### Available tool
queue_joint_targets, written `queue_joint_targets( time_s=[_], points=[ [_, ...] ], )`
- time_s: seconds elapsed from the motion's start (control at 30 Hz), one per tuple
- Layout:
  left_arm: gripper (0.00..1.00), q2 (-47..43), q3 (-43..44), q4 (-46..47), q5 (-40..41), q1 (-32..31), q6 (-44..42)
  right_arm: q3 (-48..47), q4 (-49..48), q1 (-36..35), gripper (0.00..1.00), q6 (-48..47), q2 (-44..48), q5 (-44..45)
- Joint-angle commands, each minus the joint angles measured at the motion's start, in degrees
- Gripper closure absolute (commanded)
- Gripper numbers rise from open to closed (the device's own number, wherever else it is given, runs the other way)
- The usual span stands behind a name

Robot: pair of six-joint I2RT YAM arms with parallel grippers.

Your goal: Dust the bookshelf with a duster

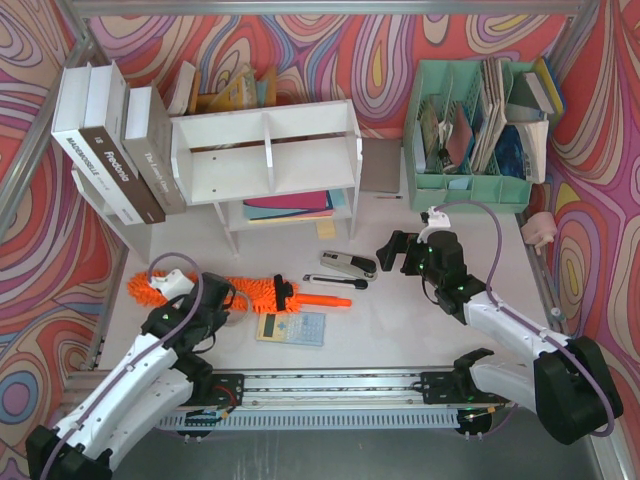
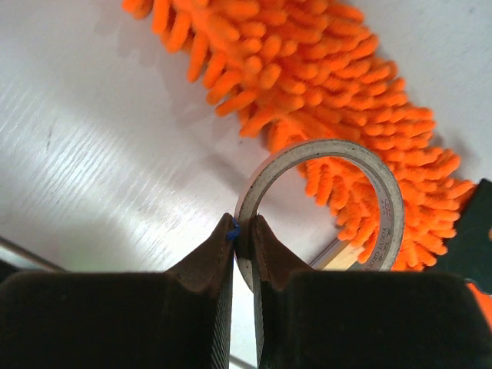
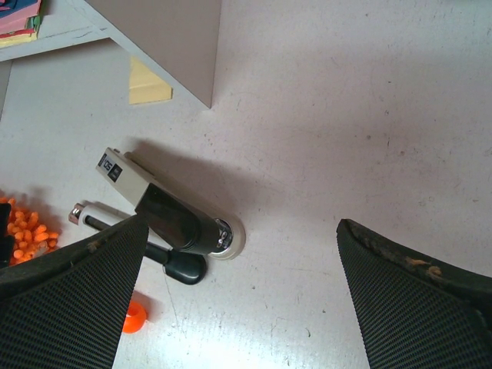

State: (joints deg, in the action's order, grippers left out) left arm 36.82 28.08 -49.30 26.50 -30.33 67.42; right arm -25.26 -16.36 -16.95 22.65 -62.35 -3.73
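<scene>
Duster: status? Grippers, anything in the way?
Left gripper shut on tape roll rim, not the duster. Right gripper open beside stapler. Duster flat on table before bookshelf.

We see the stapler [image 3: 165, 211] lying flat on the pale worktop [image 3: 346, 115], its black nose pointing lower right. Tucked against its lower side is what may be a pen [image 3: 115, 225], partly hidden. Above the stapler stands a panel of the bookshelf [image 3: 169, 38], with a yellow note [image 3: 147, 83] at its foot. Left of the stapler, orange strands of the duster [image 3: 27, 231] show. The right end effector [image 3: 244, 231] stands with its jaws wide apart, one finger [image 3: 69, 300] just below the stapler.
</scene>
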Motion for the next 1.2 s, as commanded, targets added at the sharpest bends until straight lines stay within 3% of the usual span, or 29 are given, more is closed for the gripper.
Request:
queue_joint_targets(
  time_s=[0.0, 0.27, 0.37, 0.77, 0.93, 1.17],
  points=[
    [0.81, 0.02, 0.79, -7.03, -3.43, 0.35, 2.62, -1.89, -0.43, -0.28, 0.02, 0.56, -0.21, 0.15],
    [0.82, -5.1, -2.15, -12.11, -6.03, 0.34, 7.86, -1.6, -0.27, -0.28, 0.02, 0.59, 0.04, 0.54],
    [0.78, -6.6, -3.63, -11.96, -6.18, 0.33, 8.99, -1.74, -0.73, -0.28, 0.02, 0.55, -0.38, 0.49],
    [0.78, -0.56, -5.69, -9.06, -5.03, 0.36, 6.93, -2.33, -0.25, -0.28, 0.02, 0.44, -0.22, -0.05],
    [0.71, -0.15, -5.62, -8.91, -4.62, 0.35, 6.93, -2.69, -0.13, -0.28, 0.02, 0.24, 0.01, -0.46],
    [0.48, -1.07, -3.92, -10.63, -3.99, 0.36, 6.78, -3.12, -0.11, -0.35, 0.02, 0.52, -0.08, -1.94]
  ],
)
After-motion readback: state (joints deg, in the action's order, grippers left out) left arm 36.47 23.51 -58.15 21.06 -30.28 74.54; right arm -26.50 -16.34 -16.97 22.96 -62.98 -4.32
